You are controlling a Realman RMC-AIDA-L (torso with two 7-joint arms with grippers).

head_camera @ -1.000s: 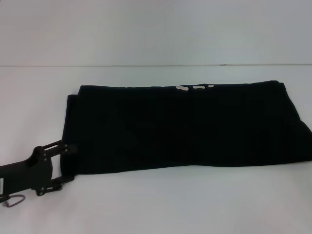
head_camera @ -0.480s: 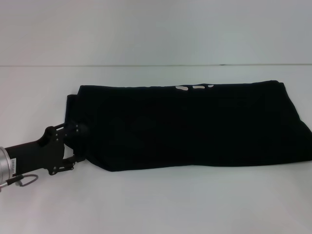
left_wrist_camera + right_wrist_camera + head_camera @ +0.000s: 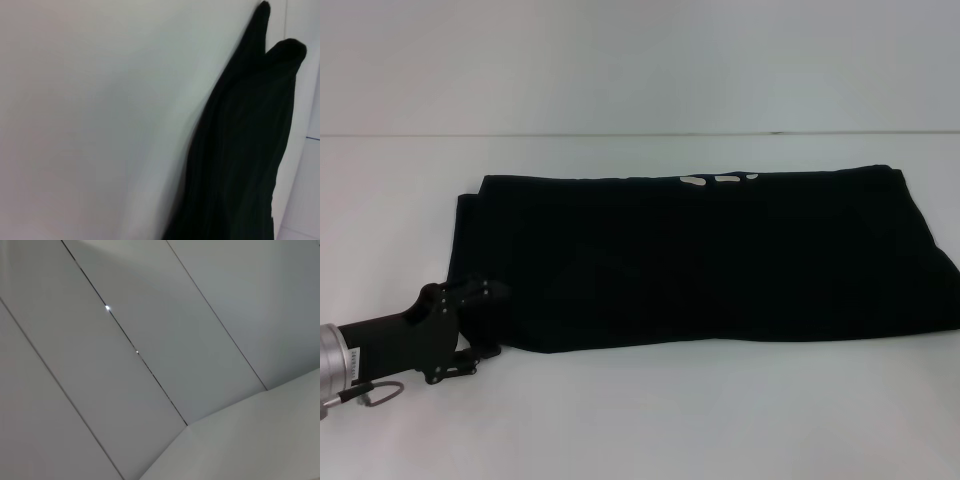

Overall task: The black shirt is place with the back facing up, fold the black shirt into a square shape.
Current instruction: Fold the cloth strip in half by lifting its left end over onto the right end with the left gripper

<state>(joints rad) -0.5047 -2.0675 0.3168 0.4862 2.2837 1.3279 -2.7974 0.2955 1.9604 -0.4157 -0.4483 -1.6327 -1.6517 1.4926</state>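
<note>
White tabletop (image 3: 620, 420) carries the large soft black short-sleeved shirt (image 3: 720, 260), already folded into a long band with whitish lettering (image 3: 718, 180) at its far edge. Left pincer (image 3: 490, 320) sits at the band's near left corner; whether it clamps the cloth I cannot tell. Judging by this, carry that end evenly across toward the right end. Nothing obstructs; the right pincer is out of sight.
</note>
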